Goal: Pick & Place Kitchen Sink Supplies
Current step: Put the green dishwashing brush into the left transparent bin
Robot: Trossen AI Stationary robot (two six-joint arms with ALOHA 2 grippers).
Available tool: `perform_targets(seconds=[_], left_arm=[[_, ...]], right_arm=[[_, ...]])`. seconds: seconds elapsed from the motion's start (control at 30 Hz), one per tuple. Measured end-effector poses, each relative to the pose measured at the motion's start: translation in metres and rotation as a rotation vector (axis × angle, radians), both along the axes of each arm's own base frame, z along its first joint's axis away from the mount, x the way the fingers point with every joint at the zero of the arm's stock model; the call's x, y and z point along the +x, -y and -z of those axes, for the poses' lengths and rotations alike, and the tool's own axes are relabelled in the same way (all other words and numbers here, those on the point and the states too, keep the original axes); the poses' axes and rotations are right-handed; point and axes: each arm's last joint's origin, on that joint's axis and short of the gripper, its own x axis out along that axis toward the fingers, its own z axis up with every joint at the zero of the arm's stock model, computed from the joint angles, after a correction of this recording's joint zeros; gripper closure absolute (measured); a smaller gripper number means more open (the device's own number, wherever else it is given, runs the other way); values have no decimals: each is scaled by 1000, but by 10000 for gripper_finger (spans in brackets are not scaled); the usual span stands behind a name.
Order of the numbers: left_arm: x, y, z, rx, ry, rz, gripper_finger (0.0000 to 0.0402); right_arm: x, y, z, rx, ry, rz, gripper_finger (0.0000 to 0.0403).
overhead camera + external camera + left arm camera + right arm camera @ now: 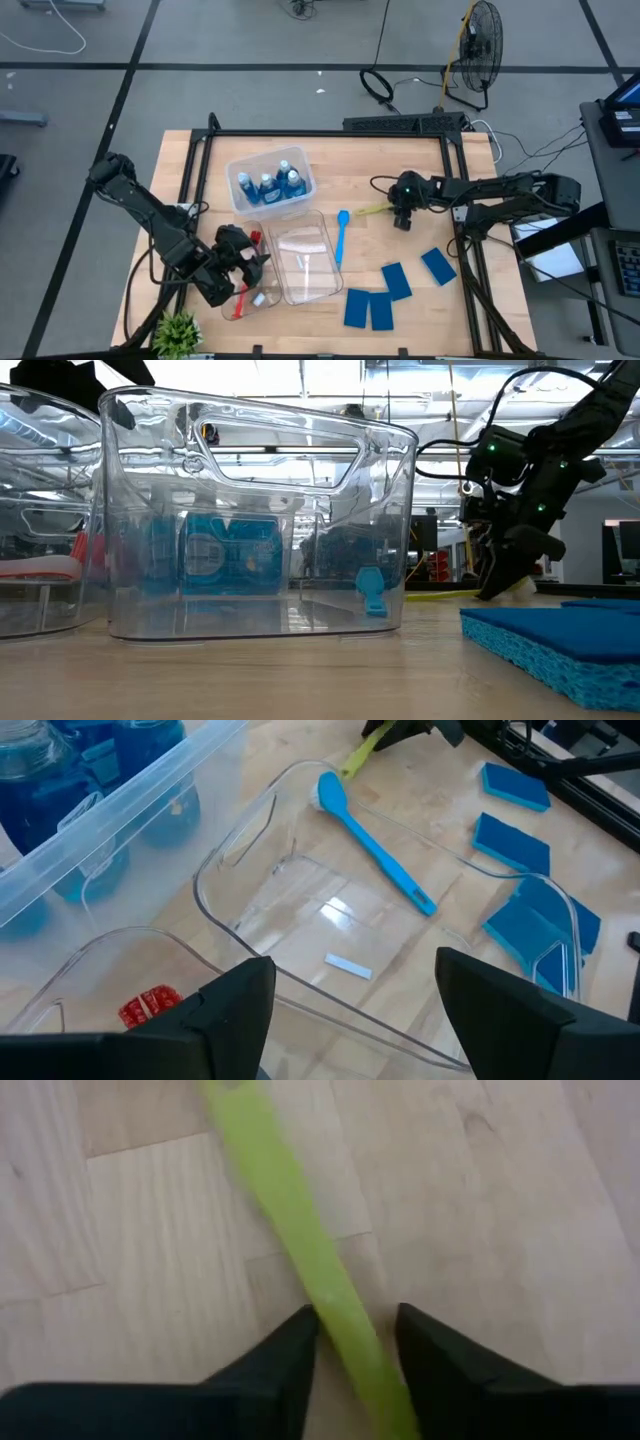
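Note:
My right gripper (403,217) (352,1348) points down at the table, open. Its fingers stand on either side of the yellow-green brush's (372,210) handle (300,1210), which lies flat on the wood. My left gripper (240,262) (350,1010) hovers open, holding nothing, above the near-left clear bin (262,296) where a red brush (243,295) (150,1006) lies. A blue brush (342,235) (375,845) lies flat beside the empty middle bin (325,285). Several blue sponges (396,280) (560,640) lie flat at the near right. Blue-liquid bottles (270,185) stand in the far bin.
A small potted plant (178,335) stands at the near left corner. A black frame (330,134) runs along the table's far and side edges. Bare wood lies between the bins and the sponges. Cables and a fan are on the floor beyond.

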Motion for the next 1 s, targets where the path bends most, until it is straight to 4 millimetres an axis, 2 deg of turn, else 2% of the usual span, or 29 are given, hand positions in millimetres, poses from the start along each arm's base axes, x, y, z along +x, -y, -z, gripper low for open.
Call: perform_targets(seconds=[0.17,0.4,0.67,0.8,0.9,1.0], left_arm=[[0,0,0,4,-2,4,133],[0,0,0,14,-6,11,137],[13,-6,-6,150,45,45,133],[30,-11,-13,264,95,74,133],[48,-14,-14,387,102,107,133],[72,-17,-11,520,86,199,133]], right_arm=[[0,0,0,-1,0,10,369],[7,-2,-4,-33,81,-14,370],[28,-12,-44,-169,463,-104,370],[34,-27,-67,-143,687,-237,370],[40,-44,-82,-66,857,-386,370],[43,-59,-88,10,946,-522,370]])
